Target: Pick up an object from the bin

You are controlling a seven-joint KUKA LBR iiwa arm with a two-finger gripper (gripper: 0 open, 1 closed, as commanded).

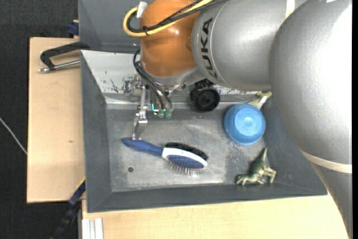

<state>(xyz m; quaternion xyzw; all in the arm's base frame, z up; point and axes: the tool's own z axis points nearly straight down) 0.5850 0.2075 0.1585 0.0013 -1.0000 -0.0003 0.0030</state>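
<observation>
Down over the grey bin (95, 137), the gripper (148, 117) hangs at the far left, just above the handle tip of a blue hairbrush (168, 154). Nothing's lifted yet, so I'd say the whole pick is left. Can't tell if the jaws are spread or pressed together. The brush lies flat, white head, dark bristles. To the right are a blue cup (244, 123) and an olive dinosaur (256, 172).

Silver arm (251, 42) reaches in from the frame's right; orange wrist cover (165, 36) sits upper centre, with the gripper (150, 112) hanging just below it.
</observation>
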